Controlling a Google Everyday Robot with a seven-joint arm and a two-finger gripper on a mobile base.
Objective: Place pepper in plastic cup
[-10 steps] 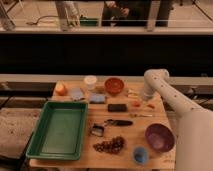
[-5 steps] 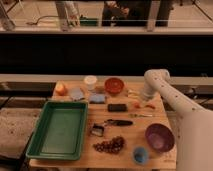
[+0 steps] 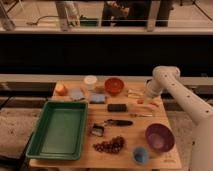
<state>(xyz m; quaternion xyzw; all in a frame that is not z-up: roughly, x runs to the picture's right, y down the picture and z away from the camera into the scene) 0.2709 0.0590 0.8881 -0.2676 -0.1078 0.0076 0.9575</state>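
On a wooden table [image 3: 131,134] before a dark wall [image 3: 75,55], the white robot arm's [image 3: 181,96] gripper [image 3: 149,96] hangs at the right edge, fingers together, over the table top.

The wooden desk [image 3: 131,133] carries a green tray [image 3: 57,129] on its left. An orange fruit [image 3: 60,89], a white cup [image 3: 90,82] and a red-orange bowl [image 3: 114,85] stand along the back. A purple bowl [image 3: 159,137] and a blue cup [image 3: 140,154] sit at the front right. The closed pincer [image 3: 150,95] hangs over the table top near the right edge.
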